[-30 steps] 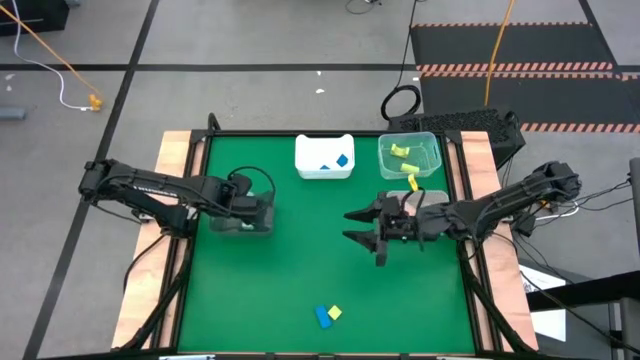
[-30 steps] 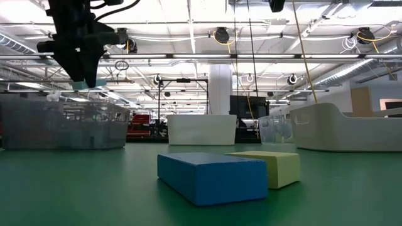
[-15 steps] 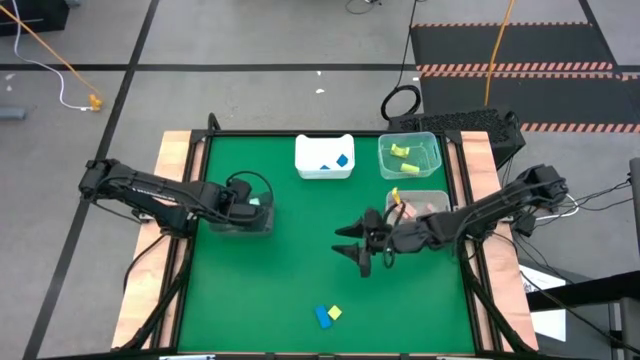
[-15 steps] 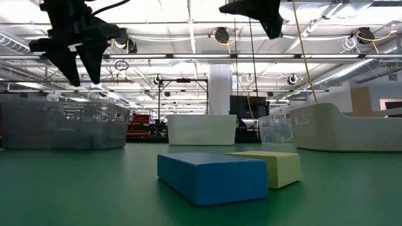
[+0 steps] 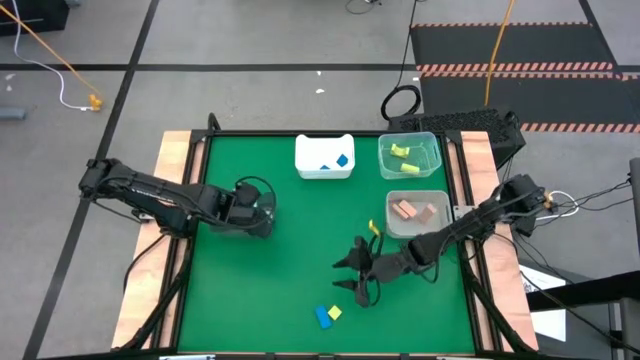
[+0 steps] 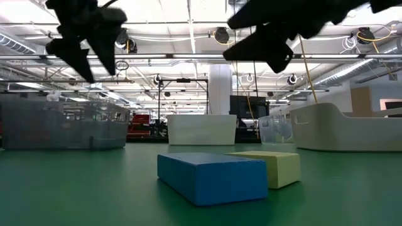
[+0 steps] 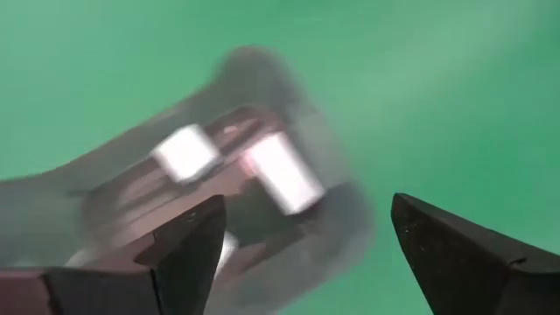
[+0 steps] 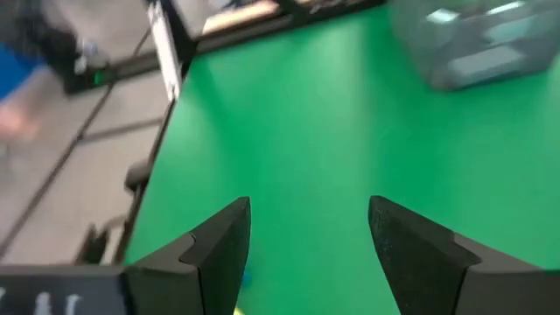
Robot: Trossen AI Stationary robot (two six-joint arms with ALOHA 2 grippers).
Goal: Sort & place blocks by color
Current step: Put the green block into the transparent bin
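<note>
My right gripper (image 5: 352, 276) has swung away from the bins toward the near edge, fingers spread and holding nothing. Just beyond its fingertips lie 2 blocks, the blue block (image 5: 323, 317) touching the yellow block (image 5: 334, 312) (both flat on the mat). My left gripper (image 5: 262, 208) waits over the dark bin (image 7: 236, 175), fingers apart.

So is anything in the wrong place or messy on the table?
Only two blocks are still loose: a blue block and a yellow block, touching near the front edge. The right gripper hangs open near them. Nothing looks spilled or broken.
</note>
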